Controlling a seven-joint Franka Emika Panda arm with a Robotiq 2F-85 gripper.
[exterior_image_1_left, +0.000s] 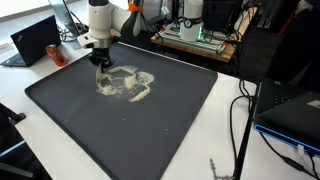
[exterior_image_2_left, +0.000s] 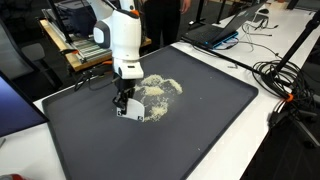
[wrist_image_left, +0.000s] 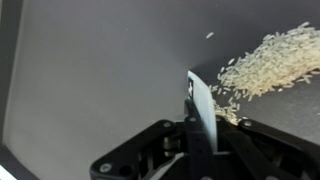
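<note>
Claw (exterior_image_2_left: 126, 104) clamped on thin white scraper (wrist_image_left: 201, 100), low over dark tray (exterior_image_2_left: 205, 130). Rice (exterior_image_2_left: 160, 92) spread on tray just beside claw. In wrist view, scraper edge sits at rice's near fringe, few loose grains apart. Laptop (exterior_image_1_left: 35, 40) on table beyond tray.

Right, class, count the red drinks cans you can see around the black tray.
1. The red can stands beside the open laptop, past an edge of the tray. More could be hidden behind the clutter.
</note>
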